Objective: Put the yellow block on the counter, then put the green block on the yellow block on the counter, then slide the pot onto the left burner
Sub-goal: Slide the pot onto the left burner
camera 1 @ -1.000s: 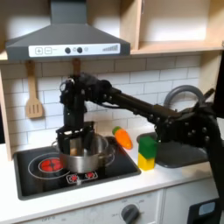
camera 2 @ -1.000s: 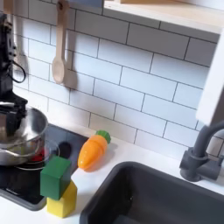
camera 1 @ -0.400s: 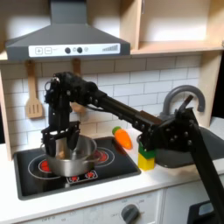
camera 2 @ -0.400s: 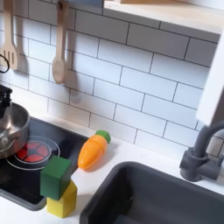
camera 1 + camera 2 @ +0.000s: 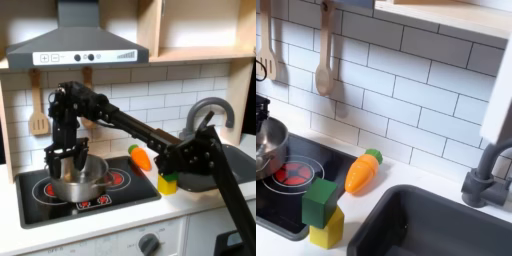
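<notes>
Pot (image 5: 79,178) was all we had left: green block (image 5: 320,202) already sat on yellow block (image 5: 327,230), gripper (image 5: 67,161) jaws open inside the pot, mid-cooktop.

The pincer (image 5: 69,153) has dragged the pot (image 5: 82,179) toward the first exterior view's left.

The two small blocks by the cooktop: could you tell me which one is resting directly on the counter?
The yellow block sits directly on the counter. The green block is stacked on top of it, touching only the yellow one.
</notes>
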`<state>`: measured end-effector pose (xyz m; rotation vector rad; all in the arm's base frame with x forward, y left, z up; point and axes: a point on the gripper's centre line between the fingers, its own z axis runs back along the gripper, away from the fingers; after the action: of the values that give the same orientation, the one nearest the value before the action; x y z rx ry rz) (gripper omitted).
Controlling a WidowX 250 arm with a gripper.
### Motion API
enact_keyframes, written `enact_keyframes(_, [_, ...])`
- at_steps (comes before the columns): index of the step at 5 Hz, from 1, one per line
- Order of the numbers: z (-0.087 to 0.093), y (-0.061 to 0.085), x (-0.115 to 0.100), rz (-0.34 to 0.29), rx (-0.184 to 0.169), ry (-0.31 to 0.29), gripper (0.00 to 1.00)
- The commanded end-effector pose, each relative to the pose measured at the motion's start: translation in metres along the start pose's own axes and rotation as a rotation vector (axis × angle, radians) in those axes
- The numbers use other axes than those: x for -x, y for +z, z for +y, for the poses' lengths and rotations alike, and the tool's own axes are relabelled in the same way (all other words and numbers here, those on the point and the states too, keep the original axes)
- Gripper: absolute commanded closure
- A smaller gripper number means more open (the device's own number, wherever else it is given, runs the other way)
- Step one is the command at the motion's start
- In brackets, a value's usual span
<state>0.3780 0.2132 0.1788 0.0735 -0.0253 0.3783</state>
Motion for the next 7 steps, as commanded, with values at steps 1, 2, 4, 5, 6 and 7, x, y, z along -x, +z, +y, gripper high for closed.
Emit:
enact_keyframes(1, [0.000,0.007,0.005,-0.009,0.003,-0.009,0.00])
enact_keyframes(2, [-0.009,0.006,0.016,0.013,0.016,-0.054,0.00])
enact_keyframes(4, [-0.029,0.023,0.049,-0.008,0.029,-0.120,0.00])
enact_keyframes(5, [-0.039,0.028,0.066,-0.010,0.044,-0.141,0.00])
enact_keyframes(6, [-0.048,0.041,0.085,-0.027,0.051,-0.158,0.00])
enact_keyframes(7, [-0.051,0.053,0.108,-0.039,0.062,-0.160,0.00])
